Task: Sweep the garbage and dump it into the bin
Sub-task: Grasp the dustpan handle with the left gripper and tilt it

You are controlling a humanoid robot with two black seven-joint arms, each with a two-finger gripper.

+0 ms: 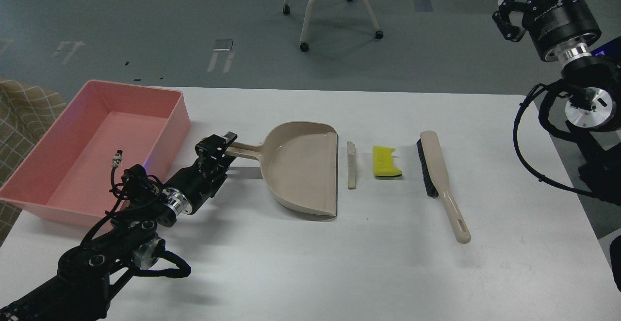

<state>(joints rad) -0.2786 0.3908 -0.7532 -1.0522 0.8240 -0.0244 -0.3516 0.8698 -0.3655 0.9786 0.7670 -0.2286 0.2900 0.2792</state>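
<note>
Head view: left gripper (219, 145) sits at the end of the beige dustpan (303, 166) handle, fingers apparently pinching it, though contact is unclear. Right gripper (507, 18) hangs spread beyond the desk's (339, 272) far right corner. Whitish slice (351, 165) and yellow sponge piece (385, 162) lie mid-desk between dustpan and brush (439, 180). Pink bin (58, 200) occupies the left edge.

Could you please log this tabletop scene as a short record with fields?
bin: pink tray, far left, nothing visible inside
dustpan: beige, mouth facing right
left gripper: at the dustpan handle; jaws' state unclear
garbage: whitish slice beside dustpan lip, yellow sponge piece right of it
brush: flat on the table, right of sponge, ungrasped
right gripper: raised off the table, far right
</note>
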